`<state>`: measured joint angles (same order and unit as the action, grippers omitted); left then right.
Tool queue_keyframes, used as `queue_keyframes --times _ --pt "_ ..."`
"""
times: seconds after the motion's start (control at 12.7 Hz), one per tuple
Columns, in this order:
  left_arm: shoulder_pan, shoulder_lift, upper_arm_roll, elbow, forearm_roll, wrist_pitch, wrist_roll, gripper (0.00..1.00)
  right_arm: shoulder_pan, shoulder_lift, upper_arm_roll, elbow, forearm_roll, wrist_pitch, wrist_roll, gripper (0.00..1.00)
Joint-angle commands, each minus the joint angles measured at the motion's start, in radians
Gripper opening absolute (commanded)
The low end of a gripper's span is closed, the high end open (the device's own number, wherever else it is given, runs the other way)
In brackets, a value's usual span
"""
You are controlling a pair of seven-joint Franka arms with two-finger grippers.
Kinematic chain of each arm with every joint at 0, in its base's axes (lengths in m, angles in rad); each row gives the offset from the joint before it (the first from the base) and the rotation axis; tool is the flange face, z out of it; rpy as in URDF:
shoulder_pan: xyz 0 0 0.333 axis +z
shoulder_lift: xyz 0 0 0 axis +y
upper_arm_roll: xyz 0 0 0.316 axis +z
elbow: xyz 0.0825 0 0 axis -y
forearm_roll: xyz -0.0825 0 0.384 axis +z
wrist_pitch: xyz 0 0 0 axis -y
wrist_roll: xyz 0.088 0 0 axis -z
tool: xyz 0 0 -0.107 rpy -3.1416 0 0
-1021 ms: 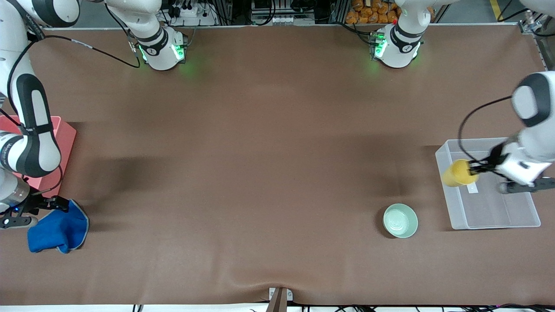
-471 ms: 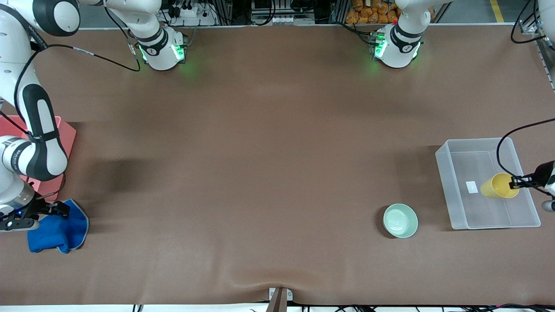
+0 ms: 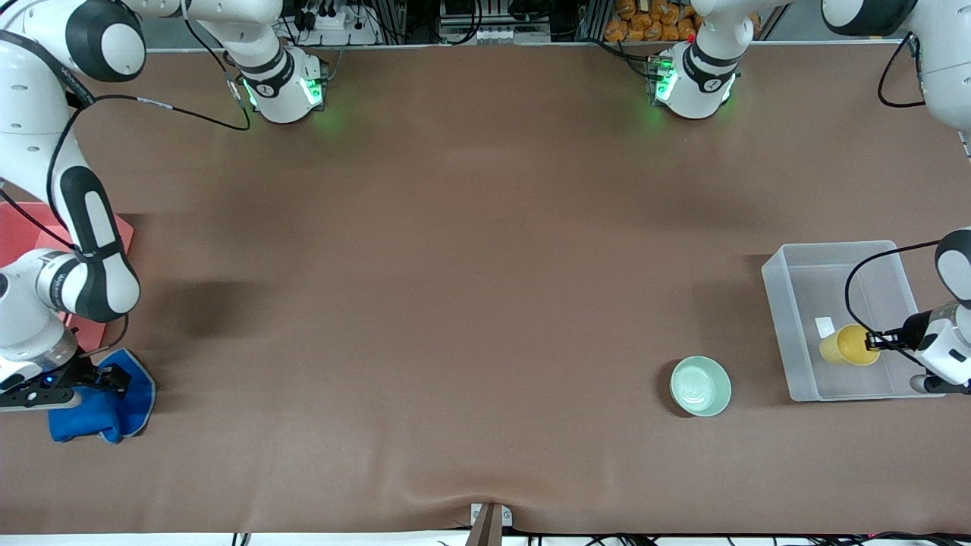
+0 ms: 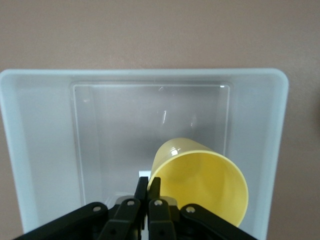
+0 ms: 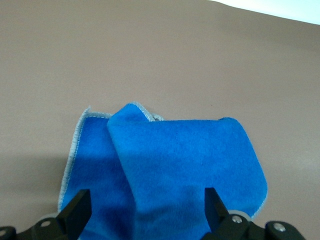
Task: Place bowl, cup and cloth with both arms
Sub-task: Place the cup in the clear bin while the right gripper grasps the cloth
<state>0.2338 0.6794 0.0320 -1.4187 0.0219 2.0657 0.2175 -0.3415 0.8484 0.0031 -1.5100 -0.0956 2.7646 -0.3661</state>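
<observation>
The yellow cup point(image 3: 848, 345) hangs tilted inside the clear plastic bin point(image 3: 775, 303) at the left arm's end of the table. My left gripper point(image 3: 881, 339) is shut on its rim. In the left wrist view the gripper point(image 4: 148, 183) pinches the cup's point(image 4: 200, 182) wall over the bin's floor point(image 4: 115, 135). The mint-green bowl point(image 3: 700, 386) stands on the table beside the bin, toward the right arm's end. The blue cloth point(image 3: 102, 406) lies crumpled at the right arm's end. My right gripper point(image 3: 114, 377) is open, low over the cloth point(image 5: 175, 160), with a finger on either side of it point(image 5: 145, 202).
A red deep box point(image 3: 114, 231) lies beside the right arm, farther from the front camera than the cloth. A small white label point(image 3: 824, 327) lies on the bin's floor. The brown table cover point(image 3: 455, 303) stretches wide between cloth and bowl.
My left gripper has carried the cup from the bin's edge over the bin, then down into it. My right arm has shifted slightly over the cloth, fingers still open.
</observation>
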Motion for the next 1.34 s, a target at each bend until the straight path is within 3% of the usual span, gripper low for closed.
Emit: queue_keyframes --times 0.0,0.63,0.79,0.94,1.26 --pt "0.007 0.04 0.003 0.032 0.007 0.03 0.014 0.0 -0.025 0.043 0.014 0.031 -0.012 0.061 -0.013 1.0" --pt "0.007 0.086 0.0 0.027 -0.016 0.103 0.031 0.02 -0.033 0.067 0.018 0.034 -0.006 0.2 -0.008 1.0" --pt "0.002 0.091 0.0 0.027 -0.016 0.111 0.049 0.42 -0.034 0.069 0.021 0.034 -0.006 0.207 -0.007 0.95" --pt "0.002 0.091 0.0 0.029 -0.014 0.111 0.054 0.79 -0.033 0.069 0.021 0.033 -0.004 0.208 -0.002 0.73" --pt "0.009 0.031 0.005 0.03 0.001 0.09 0.072 0.87 -0.031 0.069 0.026 0.028 0.016 0.21 0.001 0.49"
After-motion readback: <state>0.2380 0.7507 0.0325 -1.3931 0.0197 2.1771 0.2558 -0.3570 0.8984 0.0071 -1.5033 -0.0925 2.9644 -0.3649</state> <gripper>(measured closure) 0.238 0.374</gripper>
